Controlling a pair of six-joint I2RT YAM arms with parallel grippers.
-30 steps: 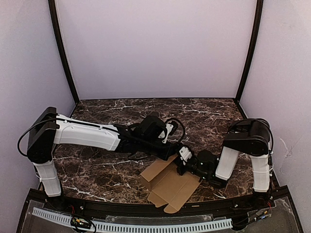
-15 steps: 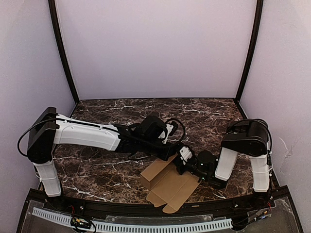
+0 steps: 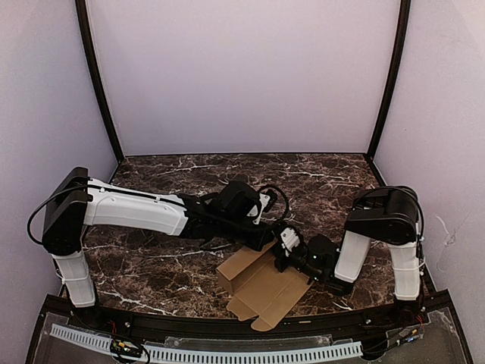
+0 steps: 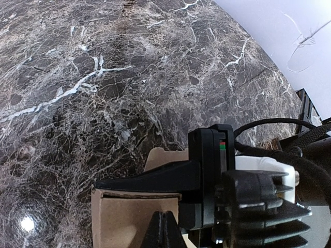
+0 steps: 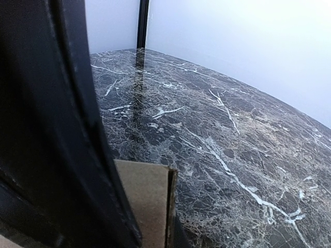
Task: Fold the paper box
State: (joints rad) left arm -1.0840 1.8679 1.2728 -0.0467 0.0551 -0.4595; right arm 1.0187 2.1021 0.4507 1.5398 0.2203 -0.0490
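Two arms are meeting over the work right now, low at the near edge of the dark brown, white-veined marble tabletop (image 3: 151, 262). The plain tan cardboard paper box (image 3: 261, 292) lies there, a little right of centre, part-opened, with its flaps and notched tabs spread toward the front rail. The left gripper (image 3: 267, 236) reaches in from the far-left side, long white forearm stretched across the table, and comes down at the box's far edge. The right gripper (image 3: 283, 255) pushes in low from the right and sits just beside it at the same far corner. From the left wrist camera, one black finger (image 4: 150, 181) of the right gripper runs along the top edge of a raised cardboard panel and the left gripper's own closed fingertips poke up in front of it; I cannot tell whether those jaws are pinching the panel. On the right wrist, the dark left gripper fills the left of the view with a cardboard edge just beside it, and the right gripper's grip I cannot tell either.
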